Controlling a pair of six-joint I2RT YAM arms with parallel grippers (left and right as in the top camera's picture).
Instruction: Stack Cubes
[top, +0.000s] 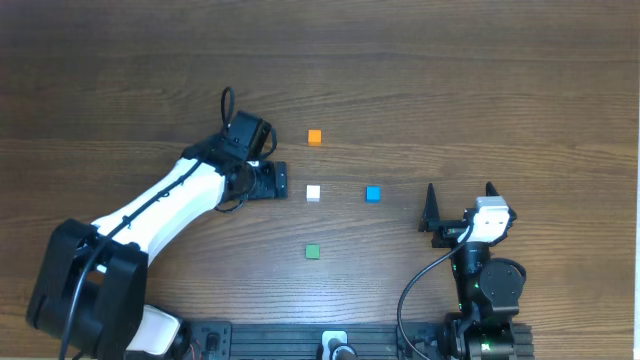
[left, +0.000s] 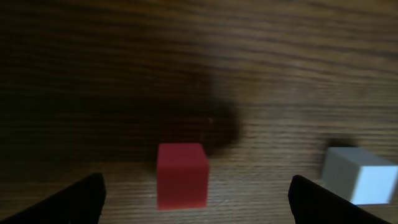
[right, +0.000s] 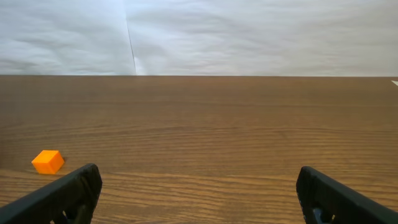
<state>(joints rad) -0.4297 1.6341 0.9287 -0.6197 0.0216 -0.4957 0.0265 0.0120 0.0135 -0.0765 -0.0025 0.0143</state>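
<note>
as its jaws stand apart, the left gripper (left: 196, 198) leaves gaps flanking the red cube (left: 181, 174).

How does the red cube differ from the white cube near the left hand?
The red cube lies between the open fingers of the left hand; the white cube lies outside them, to one side. The red cube shows one flat face to the wrist camera; the white cube is turned, an edge toward it. Both rest on the wooden table.
</note>
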